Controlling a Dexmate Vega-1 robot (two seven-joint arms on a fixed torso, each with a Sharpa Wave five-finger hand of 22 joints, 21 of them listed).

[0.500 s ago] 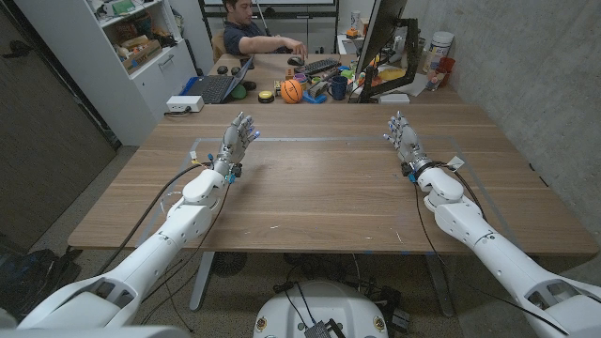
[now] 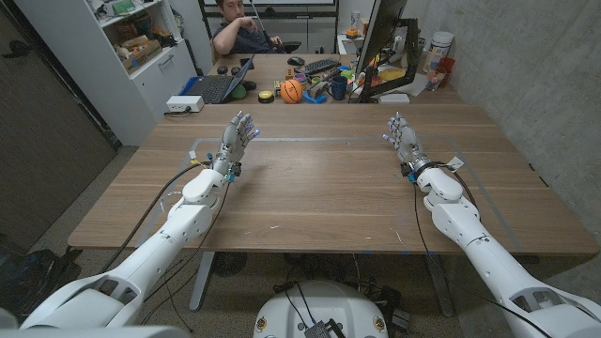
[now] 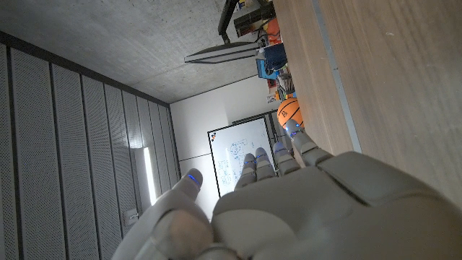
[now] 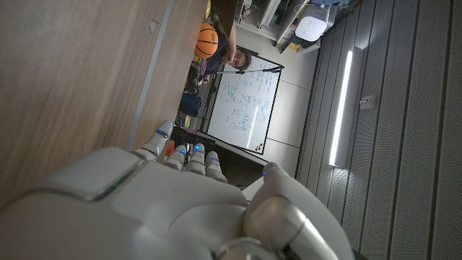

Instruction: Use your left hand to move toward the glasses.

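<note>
My left hand (image 2: pixel 237 136) is raised over the wooden table (image 2: pixel 319 192) at its far left, fingers spread and pointing away from me, holding nothing. In the left wrist view the palm of this hand (image 3: pixel 289 209) reaches along the table's wood toward the far desk. My right hand (image 2: pixel 404 141) mirrors it at the far right, fingers apart and nothing in it; its palm (image 4: pixel 166 209) fills the lower part of the right wrist view. Faint tape lines mark a rectangle on the wood between the two hands.
Behind the table stands a cluttered desk with a laptop (image 2: pixel 214 87), a basketball (image 2: pixel 292 89), a keyboard (image 2: pixel 322 67) and a monitor (image 2: pixel 380 38). A person (image 2: pixel 246 33) sits there. A white shelf (image 2: pixel 141 47) stands at the far left; a concrete wall runs along the right.
Both hands stay where they were. The person behind the desk has pulled an arm back from the desktop and sat up.
</note>
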